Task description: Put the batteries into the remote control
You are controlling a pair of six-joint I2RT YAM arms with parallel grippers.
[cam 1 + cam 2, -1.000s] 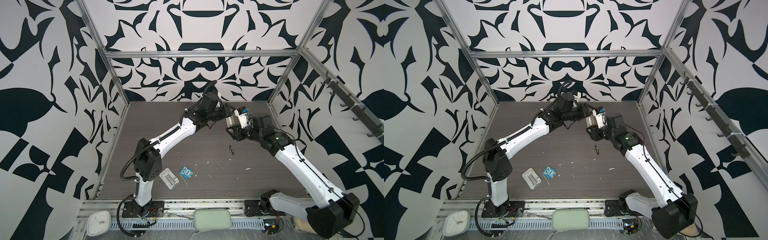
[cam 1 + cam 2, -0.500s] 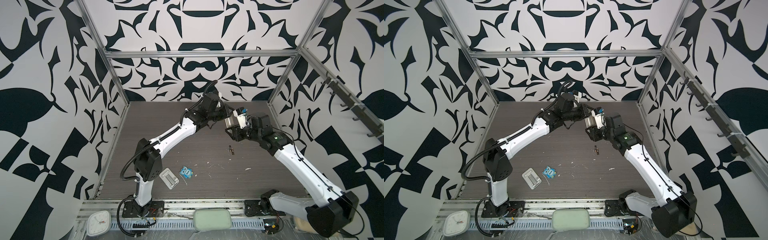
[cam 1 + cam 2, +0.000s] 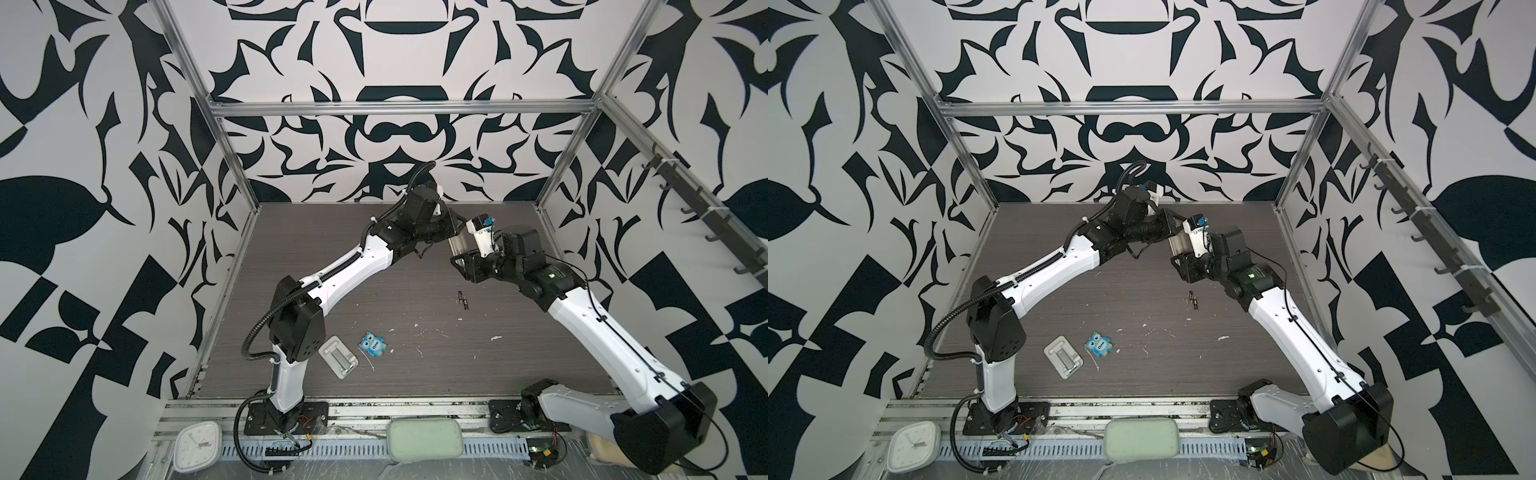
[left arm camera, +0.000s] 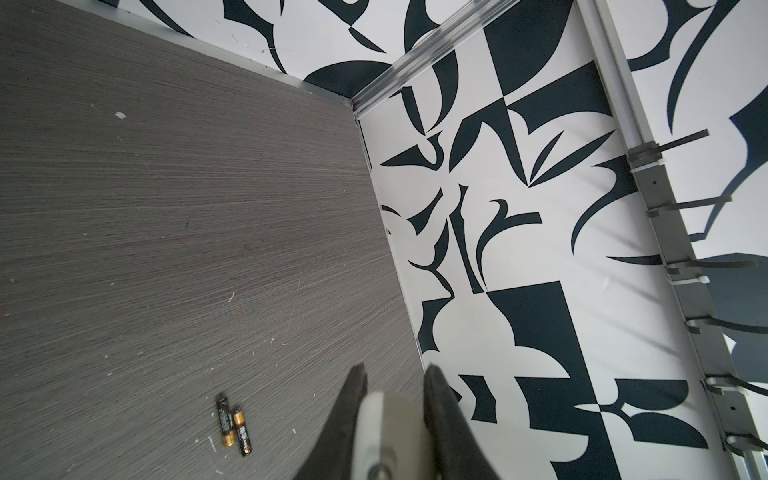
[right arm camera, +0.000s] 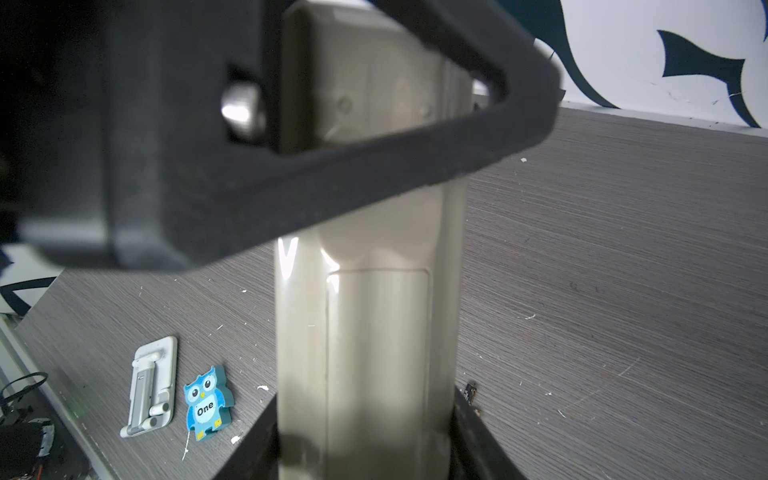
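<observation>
Top views: remote control (image 3: 458, 244) is up off the table (image 3: 519, 365), held between both arms near the back. The batteries (image 3: 462, 300) lie side by side below.
Left wrist: left gripper (image 4: 395, 370) pinches the remote's end.
Right wrist: right gripper (image 5: 363, 399) clamps the body beside the battery cover (image 5: 376, 353), which looks shut (blurry).
Seat left's hold before right releases, and free that cover.

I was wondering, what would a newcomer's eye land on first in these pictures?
The bold black-and-white patterned walls dominate everything. At the far middle, the left tool and right tool both clasp the beige remote control above the dark table. Just in front of them, two batteries lie side by side on it.
</observation>
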